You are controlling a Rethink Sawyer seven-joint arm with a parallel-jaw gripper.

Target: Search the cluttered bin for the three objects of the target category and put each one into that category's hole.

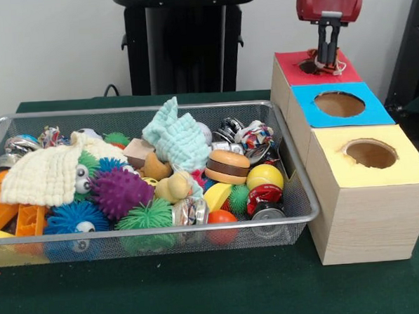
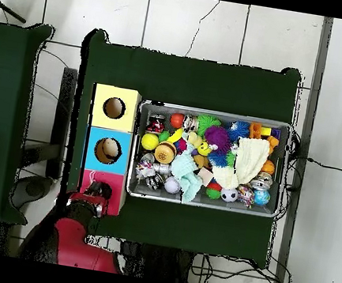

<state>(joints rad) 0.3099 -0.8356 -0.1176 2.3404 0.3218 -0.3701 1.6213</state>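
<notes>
The gripper (image 1: pixel 326 58) hangs over the red hole (image 1: pixel 309 66), striped toy (image 1: pixel 329 66) at its tips, grip unclear; it should release dead centre.

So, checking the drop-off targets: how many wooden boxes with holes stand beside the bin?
3, in a row beside the bin: red-topped box farthest back, blue-topped box in the middle, yellow-topped box nearest.

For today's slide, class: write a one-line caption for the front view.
Sawyer gripper lowered over the red-topped hole, striped plush at its tips, beside the cluttered wire bin.
</notes>
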